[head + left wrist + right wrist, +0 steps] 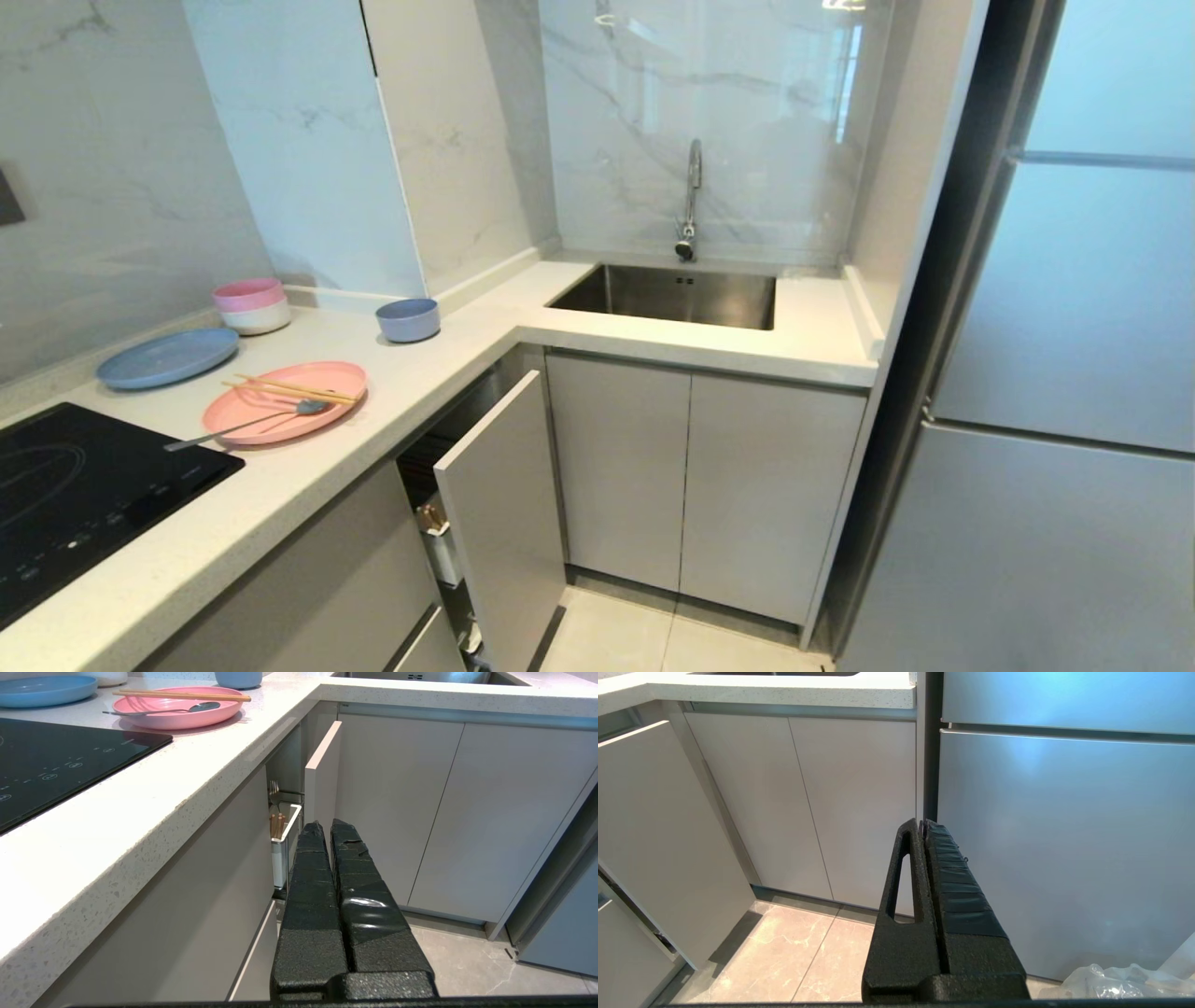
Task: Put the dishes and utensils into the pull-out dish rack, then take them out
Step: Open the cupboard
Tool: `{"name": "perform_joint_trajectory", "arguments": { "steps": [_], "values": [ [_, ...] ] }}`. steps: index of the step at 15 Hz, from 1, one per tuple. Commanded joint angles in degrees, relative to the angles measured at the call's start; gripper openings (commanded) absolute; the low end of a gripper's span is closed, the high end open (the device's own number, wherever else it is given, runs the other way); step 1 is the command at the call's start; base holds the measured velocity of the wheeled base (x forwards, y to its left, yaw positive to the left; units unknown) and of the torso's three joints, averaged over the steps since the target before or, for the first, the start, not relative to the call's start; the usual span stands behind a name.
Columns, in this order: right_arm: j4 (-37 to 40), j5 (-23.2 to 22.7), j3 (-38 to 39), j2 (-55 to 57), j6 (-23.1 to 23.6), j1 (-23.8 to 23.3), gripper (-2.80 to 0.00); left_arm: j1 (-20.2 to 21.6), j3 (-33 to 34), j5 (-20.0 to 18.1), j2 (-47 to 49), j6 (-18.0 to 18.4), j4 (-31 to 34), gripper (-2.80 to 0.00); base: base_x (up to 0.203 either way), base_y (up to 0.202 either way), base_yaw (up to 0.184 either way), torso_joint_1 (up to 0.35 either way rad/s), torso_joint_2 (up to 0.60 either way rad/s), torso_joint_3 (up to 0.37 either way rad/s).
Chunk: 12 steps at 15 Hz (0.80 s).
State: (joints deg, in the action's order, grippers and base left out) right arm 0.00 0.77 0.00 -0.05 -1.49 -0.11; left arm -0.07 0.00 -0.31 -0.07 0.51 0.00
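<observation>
Plate (177, 709) on counter, well apart from left hand (329, 828).

The narrow pale cabinet front (509, 504) is hiding most of the chrome wire pull-out dish rack (446, 523); only its white rectangular utensil cup (283, 847) is showing in the gap. The black glass cooktop (84, 495) is running out of the picture's left edge. The slim silver-grey utensil (247, 425) on the salmon-pink plate (285, 399) is a spoon.
</observation>
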Motion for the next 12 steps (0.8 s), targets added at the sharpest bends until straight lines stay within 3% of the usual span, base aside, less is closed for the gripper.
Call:
{"name": "perform_joint_trajectory", "arguments": {
  "steps": [1, 9, 10, 12],
  "values": [
    [0.0, 0.02, 0.0, 0.05, -0.04, -0.01, -2.8, 0.0, 0.0, -0.05, -0.01, -0.07, 0.0, -2.8, 0.0, 0.0, 0.0, 0.0, 0.0, 0.0],
    [0.0, 0.02, 0.0, 0.05, -0.01, 0.02, -2.8, -0.01, -0.98, 0.22, -0.01, 0.5, -1.05, -2.8, 0.0, 0.0, 0.0, 0.0, 0.0, 0.0],
    [0.0, 0.02, 0.0, 0.05, -0.01, 0.02, -2.8, 0.0, -3.23, 0.34, -0.01, 0.5, -1.13, -2.8, 0.0, 0.0, 0.0, 0.0, 0.0, 0.0],
    [0.0, 0.02, 0.0, 0.05, -0.02, 0.0, -2.8, 0.09, -15.15, 0.45, 1.67, 0.85, 2.15, -2.8, 0.0, 0.0, 0.0, 0.0, 0.0, 0.0]
  ]
}}
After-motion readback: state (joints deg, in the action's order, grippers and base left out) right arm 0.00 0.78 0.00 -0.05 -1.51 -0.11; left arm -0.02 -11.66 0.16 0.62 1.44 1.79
